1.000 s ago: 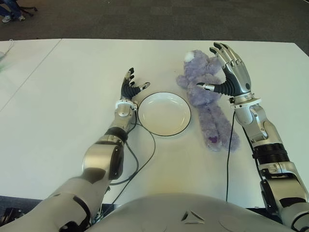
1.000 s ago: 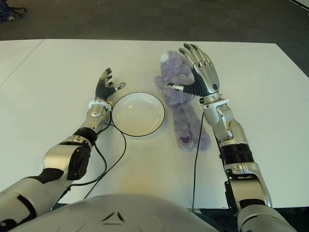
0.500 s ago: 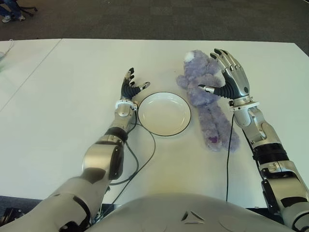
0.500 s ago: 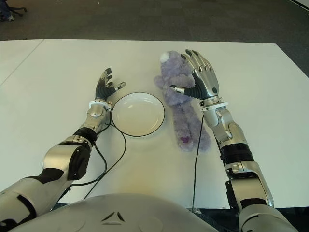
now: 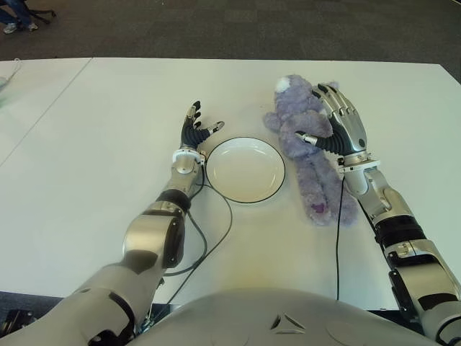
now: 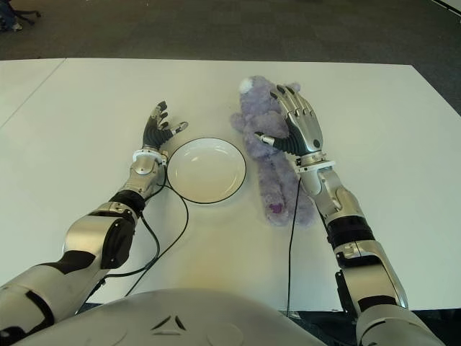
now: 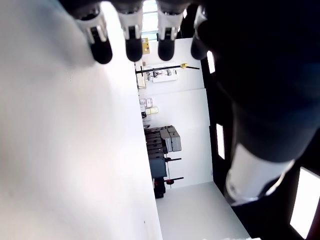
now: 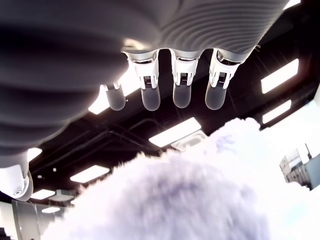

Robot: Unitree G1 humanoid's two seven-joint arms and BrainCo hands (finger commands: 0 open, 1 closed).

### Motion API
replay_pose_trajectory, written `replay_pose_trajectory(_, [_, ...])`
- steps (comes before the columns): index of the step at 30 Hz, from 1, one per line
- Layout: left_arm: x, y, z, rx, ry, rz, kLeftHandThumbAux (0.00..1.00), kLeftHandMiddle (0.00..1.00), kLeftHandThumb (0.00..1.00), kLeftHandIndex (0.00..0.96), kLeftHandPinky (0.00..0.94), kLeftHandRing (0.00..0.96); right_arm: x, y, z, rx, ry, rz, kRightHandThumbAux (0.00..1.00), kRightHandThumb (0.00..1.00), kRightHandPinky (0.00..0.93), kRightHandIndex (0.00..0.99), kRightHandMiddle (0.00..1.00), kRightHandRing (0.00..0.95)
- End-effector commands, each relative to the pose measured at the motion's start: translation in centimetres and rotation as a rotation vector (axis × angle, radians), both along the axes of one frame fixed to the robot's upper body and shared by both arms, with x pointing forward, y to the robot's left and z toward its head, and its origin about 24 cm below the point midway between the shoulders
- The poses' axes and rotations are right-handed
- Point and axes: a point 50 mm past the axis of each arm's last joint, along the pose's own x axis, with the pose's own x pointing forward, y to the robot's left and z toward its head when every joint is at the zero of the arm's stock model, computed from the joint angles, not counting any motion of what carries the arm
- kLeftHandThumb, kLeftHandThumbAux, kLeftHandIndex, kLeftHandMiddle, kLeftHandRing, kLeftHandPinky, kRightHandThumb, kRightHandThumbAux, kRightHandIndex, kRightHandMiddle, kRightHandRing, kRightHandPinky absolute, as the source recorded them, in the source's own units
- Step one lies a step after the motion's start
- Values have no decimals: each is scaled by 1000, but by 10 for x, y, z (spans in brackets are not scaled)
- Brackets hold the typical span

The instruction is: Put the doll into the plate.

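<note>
A purple plush doll (image 5: 315,189) lies stretched out on the white table (image 5: 108,144), just right of a white plate (image 5: 245,170) with a dark rim. My right hand (image 5: 333,119) is down over the doll's upper body. Its fingers (image 8: 181,92) are extended above the fur (image 8: 175,200) and the thumb is against the doll's chest, not closed around it. The plate holds nothing. My left hand (image 5: 196,131) shows at the plate's left rim with its fingers (image 7: 132,37) spread and nothing in them.
A black cable (image 5: 216,231) loops from my left forearm across the table in front of the plate. Another black cable (image 5: 338,238) hangs from my right wrist beside the doll's legs. The table's far edge meets dark carpet (image 5: 216,29).
My right hand has come down and slightly back from above the doll's right side until it covers the doll's upper body. The doll, the plate and my left hand have stayed put.
</note>
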Motion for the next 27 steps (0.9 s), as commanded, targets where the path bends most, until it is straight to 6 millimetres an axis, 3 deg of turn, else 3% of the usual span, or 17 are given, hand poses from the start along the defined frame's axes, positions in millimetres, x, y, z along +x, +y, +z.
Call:
replay_pose_trajectory(1, [-70,-6,-82,-21,404,6,800,59,0,55,95,60,-8,2,-26,-13,88,-3,461,240,59,14,0,0])
replay_pose_trajectory(6, [-71,-6,-82,-13,398,6,796,62,0,53,101,65,-13,0,-36,16,136,-6,487,253,106,10,0,0])
replay_pose_trajectory(9, [-71,-7,-82,-11,395,7,791,65,0,56,96,68,-14,0,-39,37,136,-1,491,292,188,8,0,2])
replay_pose_trajectory(16, [-71,-7,-82,-9,390,5,776,60,0,60,93,65,-17,3,-46,61,105,3,485,345,198,27,0,29])
replay_pose_trajectory(20, [-71,-7,-82,-13,395,3,767,57,0,54,84,59,-19,4,-50,74,94,1,493,384,253,45,0,71])
replay_pose_trajectory(27, [-71,-7,-82,-19,398,0,768,55,0,51,88,57,-23,5,-57,78,124,11,493,378,267,60,0,105])
